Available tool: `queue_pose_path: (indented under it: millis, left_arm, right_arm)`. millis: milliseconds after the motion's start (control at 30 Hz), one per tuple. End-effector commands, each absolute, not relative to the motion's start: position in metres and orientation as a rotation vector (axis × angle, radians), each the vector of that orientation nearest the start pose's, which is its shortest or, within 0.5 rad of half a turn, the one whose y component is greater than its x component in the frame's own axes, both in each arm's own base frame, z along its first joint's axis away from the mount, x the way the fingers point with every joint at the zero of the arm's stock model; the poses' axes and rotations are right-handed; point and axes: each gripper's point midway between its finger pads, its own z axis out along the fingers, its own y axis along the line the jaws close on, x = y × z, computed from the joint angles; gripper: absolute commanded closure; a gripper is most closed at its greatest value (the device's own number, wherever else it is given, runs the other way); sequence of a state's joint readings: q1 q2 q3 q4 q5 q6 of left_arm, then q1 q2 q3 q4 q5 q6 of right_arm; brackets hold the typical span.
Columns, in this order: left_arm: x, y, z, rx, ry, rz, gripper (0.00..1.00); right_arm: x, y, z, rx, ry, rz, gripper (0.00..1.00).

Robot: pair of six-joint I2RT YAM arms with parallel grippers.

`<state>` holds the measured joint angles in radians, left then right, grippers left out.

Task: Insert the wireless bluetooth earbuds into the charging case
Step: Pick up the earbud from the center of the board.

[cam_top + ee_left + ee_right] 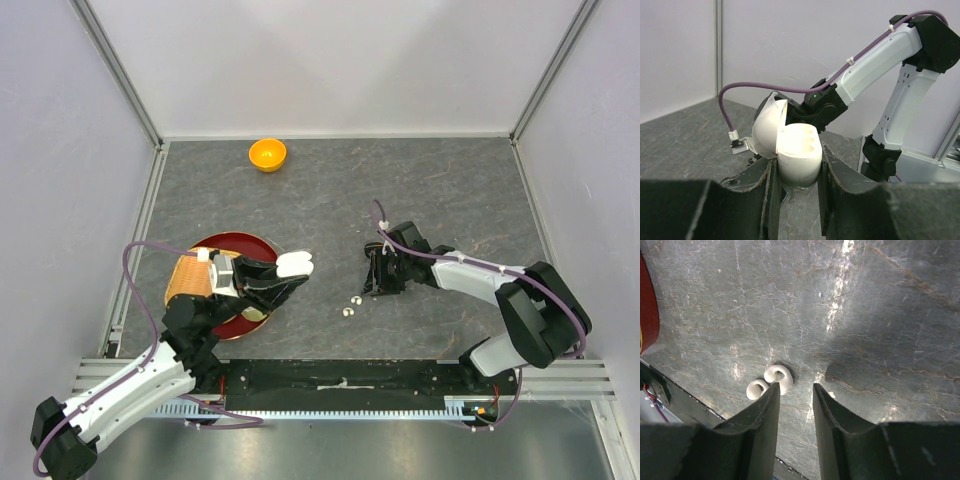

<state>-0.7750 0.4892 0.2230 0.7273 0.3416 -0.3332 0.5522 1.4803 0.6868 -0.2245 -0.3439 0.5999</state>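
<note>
- The wireless bluetooth earbuds: two small white buds lie close together on the grey table, towards its near edge and between the two arms. No others can be made out.
- The right fingers hang just over the table beside the buds, with a narrow gap between them and nothing in it. In the right wrist view the tip of one finger sits right at the edge of the nearer bud; whether it touches cannot be told.
- The left fingers are closed on the white charging case, pinching its lower body from both sides and holding it clear of the table.
- The case's lid stands open, swung up and to one side, and the top of the body faces upward.
- A red plate lies under the left arm with a tan ribbed object on it.
- An orange bowl stands alone near the far wall, well apart from everything else.
</note>
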Motion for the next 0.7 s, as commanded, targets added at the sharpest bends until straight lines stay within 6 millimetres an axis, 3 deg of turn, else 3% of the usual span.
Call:
queue_pose_path:
  millis: [0,200,367,667]
  left_arm:
    - [0.140,-0.237,0.309,0.563,1.040,-1.166,0.98]
    - [0.141,-0.237,0.308,0.564,1.041,-1.163,0.98]
    - [0.141,-0.237,0.306,0.559,1.047,-1.165,0.98]
    - [0.142,-0.236,0.304,0.554,1.050,-1.164,0.98]
  right_arm:
    - [0.229,0.240,0.038,-0.120,2.681,0.879,0.61]
    - [0.227,0.244,0.037,-0.134,2.688,0.902,0.60]
    - [0.225,0.243,0.030,-0.129,2.715,0.883,0.47]
    - [0.222,0.250,0.026,-0.183,2.722,0.851,0.51]
